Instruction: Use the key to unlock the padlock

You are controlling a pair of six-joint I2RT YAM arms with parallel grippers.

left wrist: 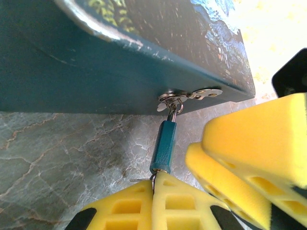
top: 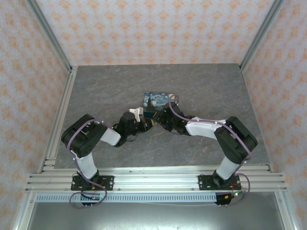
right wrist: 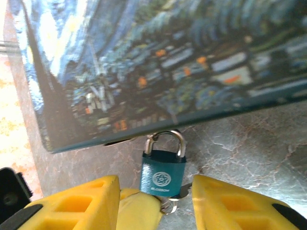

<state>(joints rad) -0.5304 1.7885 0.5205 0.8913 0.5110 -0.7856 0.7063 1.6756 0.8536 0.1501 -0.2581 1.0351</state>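
Jaws of the left gripper (left wrist: 154, 186) pinch the key (left wrist: 152, 177) at the padlock (left wrist: 163, 146) base, the right gripper (right wrist: 154, 188) spread around it; it hangs from the tin (left wrist: 96, 72) hasp (left wrist: 192, 94), shackle (right wrist: 165, 141) shut, so unlocking likely remains.

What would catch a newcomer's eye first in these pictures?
The Starry Night tin in the middle of the table, then the small teal padlock hanging from its clasp on the near side. The left tool is shut just under the padlock on a sliver of metal, apparently the key, while the right tool stands open on either side of it.
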